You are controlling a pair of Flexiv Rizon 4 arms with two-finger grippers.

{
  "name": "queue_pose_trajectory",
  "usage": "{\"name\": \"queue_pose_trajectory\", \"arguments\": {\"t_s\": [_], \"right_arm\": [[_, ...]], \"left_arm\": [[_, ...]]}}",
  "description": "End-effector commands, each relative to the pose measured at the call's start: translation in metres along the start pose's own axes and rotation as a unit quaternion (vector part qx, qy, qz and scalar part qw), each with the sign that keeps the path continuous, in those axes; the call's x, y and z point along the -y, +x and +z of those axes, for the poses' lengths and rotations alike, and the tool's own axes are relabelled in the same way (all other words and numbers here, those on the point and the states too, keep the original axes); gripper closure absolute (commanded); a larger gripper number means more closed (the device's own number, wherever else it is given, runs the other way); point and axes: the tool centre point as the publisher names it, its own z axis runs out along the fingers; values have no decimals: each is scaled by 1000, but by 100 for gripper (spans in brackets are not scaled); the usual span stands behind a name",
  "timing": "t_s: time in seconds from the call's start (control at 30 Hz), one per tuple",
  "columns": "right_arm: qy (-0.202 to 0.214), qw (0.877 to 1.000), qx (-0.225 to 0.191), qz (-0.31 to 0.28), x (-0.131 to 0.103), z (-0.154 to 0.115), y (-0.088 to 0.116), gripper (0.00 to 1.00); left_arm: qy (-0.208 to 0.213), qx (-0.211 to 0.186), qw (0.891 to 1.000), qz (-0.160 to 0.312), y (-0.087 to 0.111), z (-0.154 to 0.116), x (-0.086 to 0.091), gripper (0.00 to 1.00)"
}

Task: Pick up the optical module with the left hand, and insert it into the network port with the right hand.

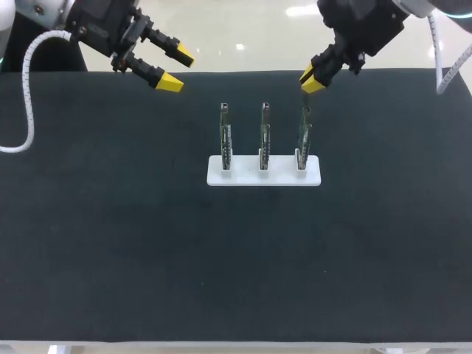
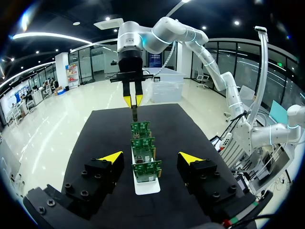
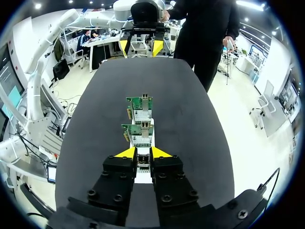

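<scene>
A black table (image 1: 110, 243) fills most of the head view. The left arm (image 1: 96, 26) comes in at the upper left of the frame and the right arm (image 1: 369, 22) at the upper right. Just above the middle of the table lies a white stand (image 1: 243, 175) with three circuit boards standing upright in a row: the left board (image 1: 226, 140), the middle board (image 1: 264, 136) and the right board (image 1: 303, 140). The left gripper (image 1: 177, 68) hangs near the table's far edge, up and to the left of the stand, its fingers spread apart and holding nothing. The right gripper (image 1: 313, 81) sits just above the top of the right board, its yellow tips pinched together. In the left wrist view a slim module (image 2: 135, 113) hangs down from those tips, close over the farthest board.
</scene>
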Motion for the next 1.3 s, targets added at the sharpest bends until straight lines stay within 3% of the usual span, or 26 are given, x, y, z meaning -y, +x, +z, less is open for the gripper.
{"name": "queue_pose_trajectory", "arguments": {"t_s": [0.03, 1.3], "right_arm": [[-1, 1000, -4, 0, -1, -3, -1, 100], [1, 1000, 5, -2, 1, 3, 5, 100]], "left_arm": [[1, -2, 1000, 0, 0, 0, -1, 0], [1, -2, 1000, 0, 0, 0, -1, 0]]}}
